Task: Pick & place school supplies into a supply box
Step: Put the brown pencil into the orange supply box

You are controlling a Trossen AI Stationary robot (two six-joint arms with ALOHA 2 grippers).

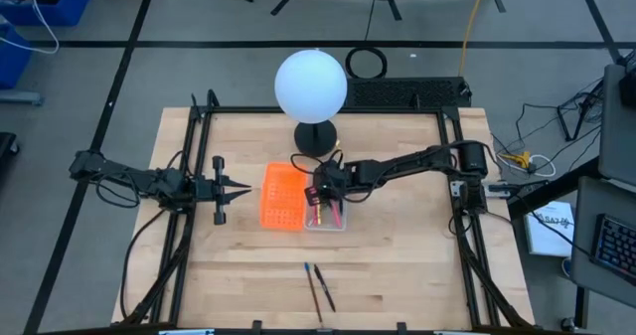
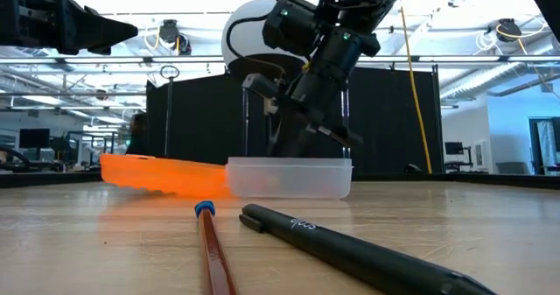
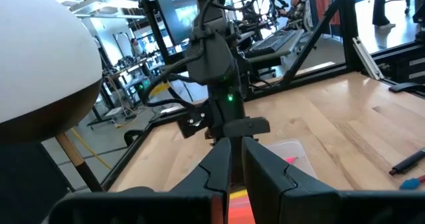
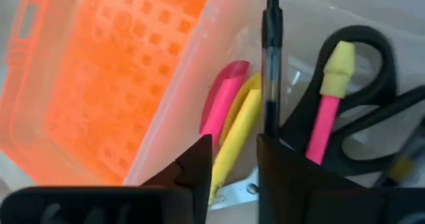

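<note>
Supply box [image 1: 326, 219]: clear shallow tray mid-table, touching the right edge of the orange perforated tray [image 1: 283, 196]. I see both in the low view too, box [image 2: 290, 177] in front of the white globe lamp [image 1: 311, 84].
Box contents: right wrist view shows a pink marker [image 4: 221, 104], a yellow marker [image 4: 238, 136], black-handled scissors [image 4: 362, 111] and a pink pencil with a yellow eraser tip [image 4: 327, 117]. High view only gives me a pinkish smear there.
Right gripper [image 1: 320, 192]: over the box, pointing down into it. Fingers narrow, not gripping the black-capped clear pen [image 4: 270, 64] that stands between them, per its own wrist view. Low view shows the gripper [image 2: 302, 137] just above the box rim.
Left gripper [image 1: 238, 188]: parked left of the orange tray, apart from it, fingers close together with a thin gap, nothing held.
Still on table: a brown pencil with a blue end [image 2: 210, 242] and a dark pen [image 2: 350, 247], near the front edge, well apart from the box. High view has them side by side, pencil [image 1: 311, 290] left of pen [image 1: 324, 286].
Writing: faint marking on the dark pen barrel in the low view, I can't read it. No brand legible anywhere.
Background: left wrist view shows a person seated at a desk [image 3: 292, 8] beyond the table.
</note>
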